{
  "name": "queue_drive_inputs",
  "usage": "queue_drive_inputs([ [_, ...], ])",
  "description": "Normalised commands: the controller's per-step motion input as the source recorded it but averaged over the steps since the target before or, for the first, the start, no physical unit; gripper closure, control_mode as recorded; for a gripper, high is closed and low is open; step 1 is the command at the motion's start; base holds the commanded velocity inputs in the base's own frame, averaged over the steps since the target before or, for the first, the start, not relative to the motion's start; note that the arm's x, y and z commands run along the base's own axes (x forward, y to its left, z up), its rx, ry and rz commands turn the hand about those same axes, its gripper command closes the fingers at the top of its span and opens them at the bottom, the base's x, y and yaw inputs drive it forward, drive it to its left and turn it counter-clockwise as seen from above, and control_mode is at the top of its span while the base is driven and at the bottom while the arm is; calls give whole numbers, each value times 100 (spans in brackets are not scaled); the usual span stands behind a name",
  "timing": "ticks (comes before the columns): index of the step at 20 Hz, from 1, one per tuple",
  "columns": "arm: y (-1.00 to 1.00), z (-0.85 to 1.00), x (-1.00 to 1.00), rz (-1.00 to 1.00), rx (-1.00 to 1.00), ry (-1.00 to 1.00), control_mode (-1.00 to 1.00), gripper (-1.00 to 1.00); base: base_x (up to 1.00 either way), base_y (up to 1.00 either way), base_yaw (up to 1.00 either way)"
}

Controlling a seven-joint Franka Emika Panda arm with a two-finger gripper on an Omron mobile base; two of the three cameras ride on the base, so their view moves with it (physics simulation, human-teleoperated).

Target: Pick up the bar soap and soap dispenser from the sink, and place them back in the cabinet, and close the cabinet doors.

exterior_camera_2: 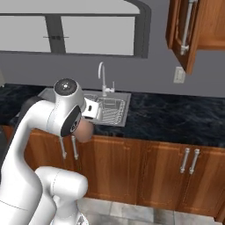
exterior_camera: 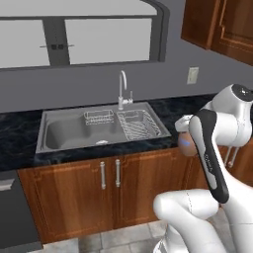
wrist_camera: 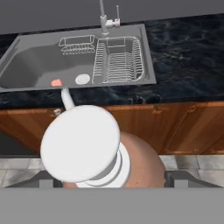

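Your gripper (wrist_camera: 111, 181) jaws stand wide, clamped on the brown soap dispenser (wrist_camera: 94, 151) low in frame for carrying, while the bar soap (wrist_camera: 56, 82) waits in the sink (wrist_camera: 26, 65), upper left.

A home kitchen: a grey metal sink (exterior_camera: 64, 133) with a curved faucet (exterior_camera: 122, 89) and dish rack (exterior_camera: 140, 124) set in a dark stone counter (exterior_camera_2: 176, 116), wooden cupboards (exterior_camera: 113, 190) below, a window (exterior_camera: 79, 37) above, and a tiled floor (exterior_camera_2: 145, 212).
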Motion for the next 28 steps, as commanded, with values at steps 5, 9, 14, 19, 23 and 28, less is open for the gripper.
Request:
queue_drive_inputs([
  [5,0,0,0,0,0,0,100,100,-43,-37,-1],
  [9,0,0,0,0,0,0,100,100,-23,-44,-7],
  [14,0,0,0,0,0,0,100,100,-12,-57,-2],
  [19,0,0,0,0,0,0,100,100,-2,-62,0],
  [23,0,0,0,0,0,0,100,100,0,-62,0],
  [28,0,0,0,0,0,0,100,100,0,-63,0],
])
